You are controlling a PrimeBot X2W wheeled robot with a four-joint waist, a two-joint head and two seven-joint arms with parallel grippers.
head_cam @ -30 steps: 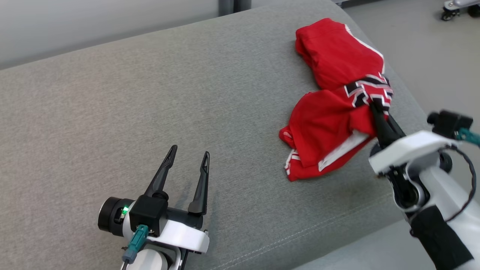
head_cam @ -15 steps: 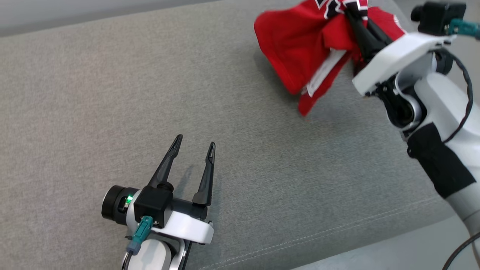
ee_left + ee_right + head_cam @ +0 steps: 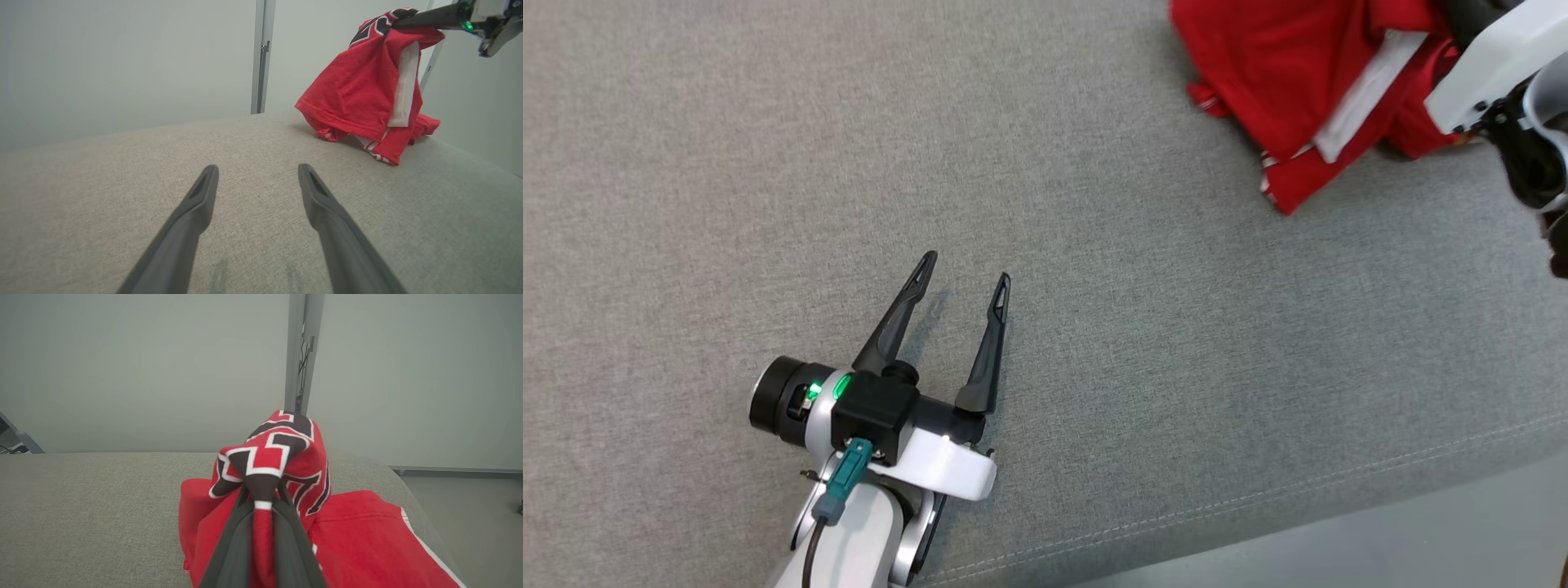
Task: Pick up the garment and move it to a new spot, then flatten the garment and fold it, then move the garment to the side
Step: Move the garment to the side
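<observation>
Two claws are over the big grey cloth bench [image 3: 727, 163]. The right claw [image 3: 262, 495] is pinched tight on the red sports shirt with white stripes [image 3: 1282, 73], holding its top up at the bench's far right end; its bottom touches the bench. The left claw [image 3: 968, 269] is wide open and empty, low over the bench's near side. I think this is the carrying step. Next, the shirt needs putting down near the bench's far right end.

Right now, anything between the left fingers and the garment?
Nothing visible. Only grey cushion lies between the open left fingers and the red garment, which the right fingers hold pinched and partly lifted.
</observation>
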